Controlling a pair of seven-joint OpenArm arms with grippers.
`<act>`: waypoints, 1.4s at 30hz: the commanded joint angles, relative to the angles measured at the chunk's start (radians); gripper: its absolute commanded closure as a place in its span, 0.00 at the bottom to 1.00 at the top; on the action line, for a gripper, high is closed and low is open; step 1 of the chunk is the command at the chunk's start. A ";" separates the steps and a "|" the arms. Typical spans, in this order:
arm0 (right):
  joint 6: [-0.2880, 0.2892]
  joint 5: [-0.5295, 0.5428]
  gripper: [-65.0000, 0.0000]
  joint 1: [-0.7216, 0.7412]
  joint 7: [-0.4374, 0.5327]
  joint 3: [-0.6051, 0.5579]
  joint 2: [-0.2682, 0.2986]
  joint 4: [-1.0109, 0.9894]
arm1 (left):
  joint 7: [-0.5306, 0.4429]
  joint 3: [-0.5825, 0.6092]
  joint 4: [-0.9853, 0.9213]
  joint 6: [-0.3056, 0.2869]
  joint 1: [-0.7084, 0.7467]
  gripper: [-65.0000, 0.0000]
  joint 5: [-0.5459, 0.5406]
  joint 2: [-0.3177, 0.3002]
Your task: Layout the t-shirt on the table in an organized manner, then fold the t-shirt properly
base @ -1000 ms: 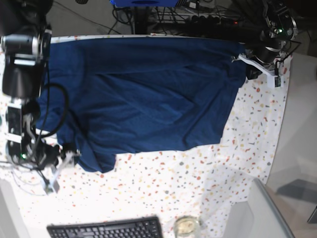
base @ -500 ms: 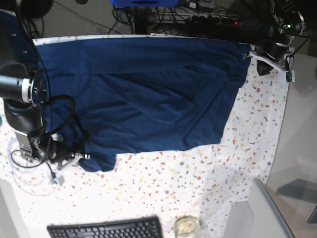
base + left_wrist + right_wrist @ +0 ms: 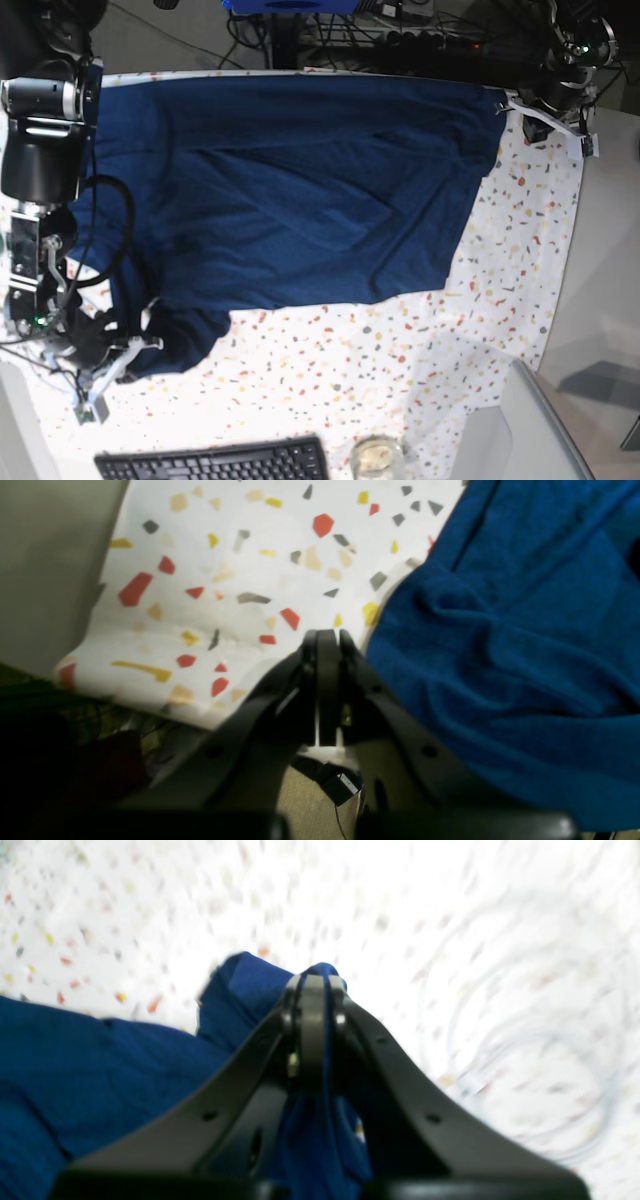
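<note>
The navy t-shirt [image 3: 290,190] lies spread over the speckled table [image 3: 400,370], with folds across its middle. At the near left, my right gripper [image 3: 140,342] is shut on the t-shirt's lower corner. In the right wrist view, blue cloth [image 3: 240,985] is bunched around and between the right gripper's [image 3: 315,982] closed fingers. My left gripper [image 3: 512,104] is at the far right corner, shut and holding nothing. In the left wrist view, the left gripper [image 3: 327,635] sits over bare table [image 3: 225,570], just beside the t-shirt's edge [image 3: 500,630].
A black keyboard [image 3: 215,462] and a small glass jar [image 3: 378,455] sit at the front edge. A grey panel [image 3: 520,430] stands at the front right. Loose white cable [image 3: 40,375] lies by the right arm. The table's edge [image 3: 100,690] is close to the left gripper.
The right gripper went from open to shut on the t-shirt's lower left corner and drew it toward the front left. The left gripper shifted slightly away from the shirt's far right corner.
</note>
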 commanded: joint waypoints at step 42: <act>-0.093 0.008 0.43 0.183 -0.060 0.043 -0.048 -0.372 | -0.020 -0.013 0.043 -0.003 0.020 1.00 -0.014 -0.004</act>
